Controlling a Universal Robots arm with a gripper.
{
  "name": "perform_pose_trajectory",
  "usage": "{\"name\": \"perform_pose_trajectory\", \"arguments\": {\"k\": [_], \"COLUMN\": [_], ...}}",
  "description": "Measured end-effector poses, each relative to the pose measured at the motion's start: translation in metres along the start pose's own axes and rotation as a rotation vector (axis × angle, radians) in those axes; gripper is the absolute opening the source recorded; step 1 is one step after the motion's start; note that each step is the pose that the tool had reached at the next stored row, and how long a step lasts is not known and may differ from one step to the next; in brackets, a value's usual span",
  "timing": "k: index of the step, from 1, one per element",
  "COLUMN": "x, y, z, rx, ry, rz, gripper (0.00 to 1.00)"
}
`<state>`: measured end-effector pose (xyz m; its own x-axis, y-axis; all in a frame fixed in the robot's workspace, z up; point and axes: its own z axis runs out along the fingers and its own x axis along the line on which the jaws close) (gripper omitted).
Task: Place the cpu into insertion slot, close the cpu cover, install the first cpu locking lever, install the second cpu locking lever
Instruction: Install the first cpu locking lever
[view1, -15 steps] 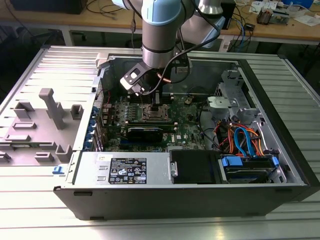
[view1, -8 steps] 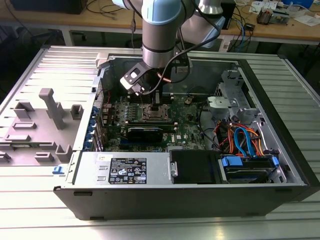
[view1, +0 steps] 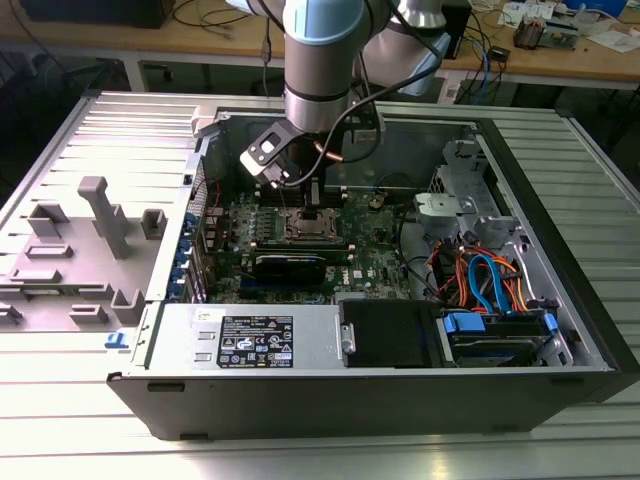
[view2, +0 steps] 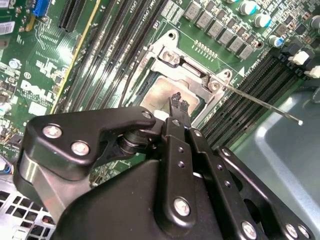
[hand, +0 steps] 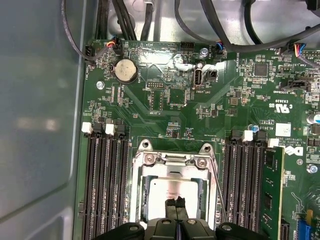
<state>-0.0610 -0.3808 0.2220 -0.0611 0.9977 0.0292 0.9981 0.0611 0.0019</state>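
Observation:
The cpu (hand: 172, 189) lies flat in the insertion slot (view1: 305, 226) on the green board, its silver top showing through the cut-out of the cpu cover (hand: 141, 196). The cover lies down over the socket. One thin locking lever (view2: 260, 102) stands raised, slanting away from a socket corner, and shows as a fine wire (hand: 217, 185) in the first wrist view. My gripper (hand: 175, 202) is shut with nothing between its fingers. Its fingertips (view2: 178, 102) hover over the chip's top; contact cannot be told.
Black memory slots (hand: 105, 185) flank the socket on both sides. The grey case wall (hand: 40, 125) rises close beside one bank. A black card (view1: 290, 266), a drive bay (view1: 495, 335) with orange and blue cables, and the power supply (view1: 250, 335) fill the open computer case.

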Motion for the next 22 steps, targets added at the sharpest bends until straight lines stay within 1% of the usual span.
{"name": "perform_pose_trajectory", "arguments": {"k": [5,12,22], "x": [0.0,0.0003,0.0003], "y": [0.0,0.0006,0.0006], "z": [-0.0031,-0.0106,-0.0123], "rx": [0.0,0.0008,0.0007], "ry": [0.0003,0.0006,0.0019], "rz": [0.0,0.0,0.0], "gripper": [0.11,0.11,0.11]}}
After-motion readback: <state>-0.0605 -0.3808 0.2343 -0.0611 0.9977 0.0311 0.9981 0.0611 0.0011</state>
